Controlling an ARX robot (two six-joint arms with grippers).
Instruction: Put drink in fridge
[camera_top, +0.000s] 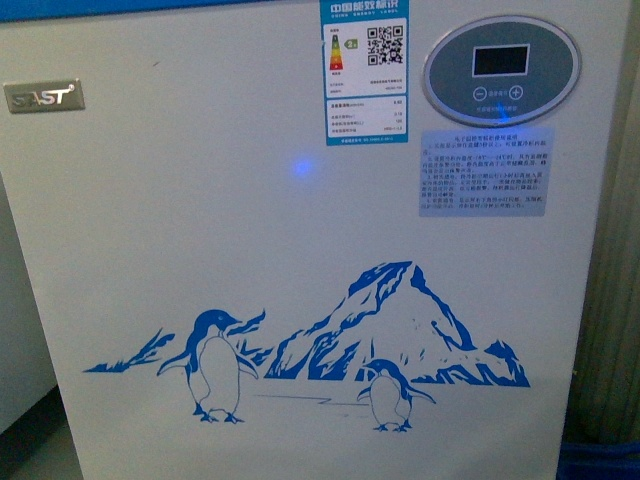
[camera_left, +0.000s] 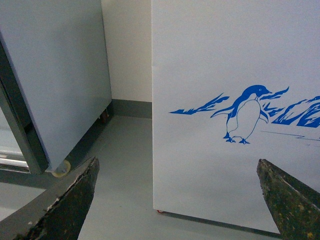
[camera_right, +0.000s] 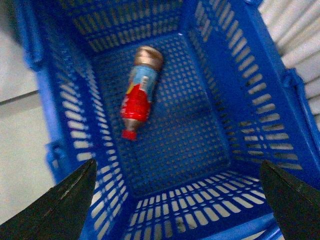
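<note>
Drink (camera_right: 139, 92) lies on its side on the floor of a blue slatted basket (camera_right: 240, 100), and the right end effector (camera_right: 177, 165) hangs above it, jaws spread wide and empty. A clean pick likely means descending straight into the basket, clear of its walls, with the wrist turned so the jaws close across the bottle's body. Left end effector (camera_left: 177, 161), also wide and empty, faces the fridge (camera_top: 300, 250).

Left gripper (camera_left: 181, 202): jaws spread wide, nothing held, fingers (camera_left: 70, 200) dark and scuffed (pale chips along edges). Right gripper (camera_right: 180, 200): jaws equally wide apart, empty, aimed downward, fingers (camera_right: 65, 205) dark.
</note>
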